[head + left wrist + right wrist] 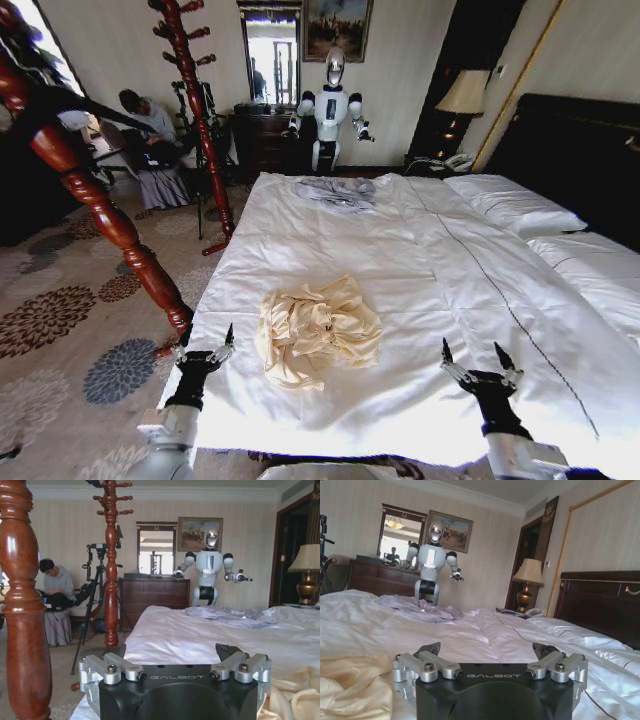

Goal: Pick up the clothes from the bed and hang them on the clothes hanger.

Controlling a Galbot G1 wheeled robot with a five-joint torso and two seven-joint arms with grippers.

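We are looking down at the bed with its white sheets, which is filling most of the head view from the centre out to 3 o'clock. The clothes, a pale cream-yellow garment, are lying crumpled on the sheet near the foot edge of the bed, a little towards 7 o'clock from the centre of the view. They are lying between our two grippers and nothing is touching them.

Our left gripper is hovering at about 7 o'clock, over the corner of the bed, just beside the clothes. Its fingers are standing wide apart and are holding nothing. In the left wrist view the same left gripper is showing its spread fingers, and a fold of the clothes is lying close to it.

Our right gripper is hovering at about 5 o'clock over the bare sheet, apart from the clothes. It is also spread wide and is gripping nothing. In the right wrist view the right gripper is open the same way, with the clothes lying near it.

A grey garment is lying at the far end of the bed, towards 12 o'clock. A reddish-brown coat stand is standing on the carpet at about 10 o'clock, beside the bed
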